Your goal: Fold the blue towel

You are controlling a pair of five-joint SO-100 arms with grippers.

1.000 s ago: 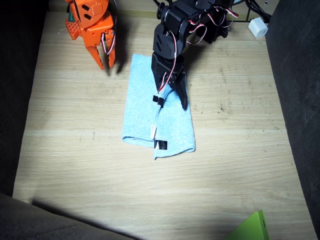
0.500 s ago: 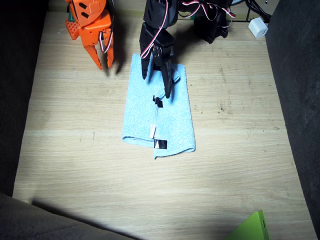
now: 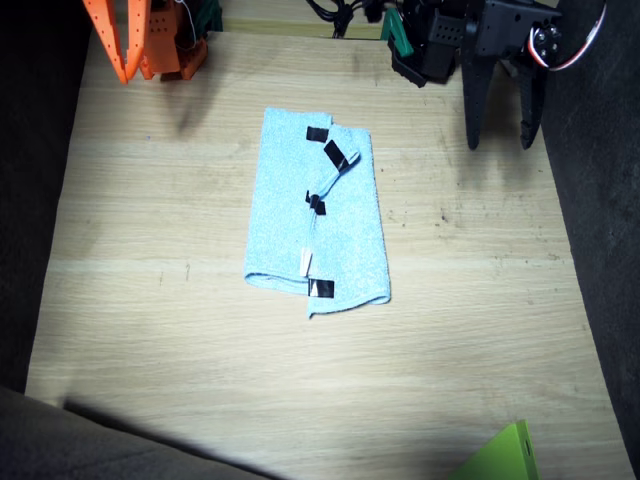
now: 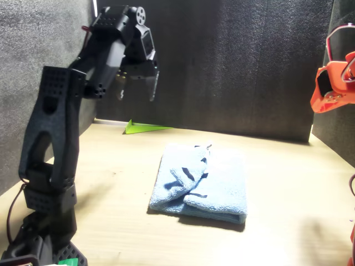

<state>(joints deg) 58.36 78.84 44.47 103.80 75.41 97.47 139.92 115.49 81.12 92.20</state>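
The blue towel [image 3: 280, 220] lies mid-table, folded into a long strip, with black tape tabs and a small white tag [image 3: 307, 263] along its centre seam. In the front view the blue towel [image 4: 222, 188] shows as a thick doubled pad. My left gripper [image 3: 498, 112], on the black arm, hangs open and empty above the table's far corner, well away from the cloth; it also shows raised high as the left gripper [image 4: 137, 84]. My right gripper [image 3: 120, 60], orange, is pulled back at the other far corner, its fingers closed together to a point, holding nothing.
A green sheet corner [image 3: 505, 455] pokes in at the near edge, also seen as the green sheet [image 4: 144, 128]. Dark foam walls [image 4: 233, 61] surround the table. The arm bases and cables [image 3: 430, 40] crowd the far edge.
My left gripper has let go of the towel, risen and swung to the far corner. My right arm has drawn back towards its base. The towel lies still, its upper tabs now uncovered.
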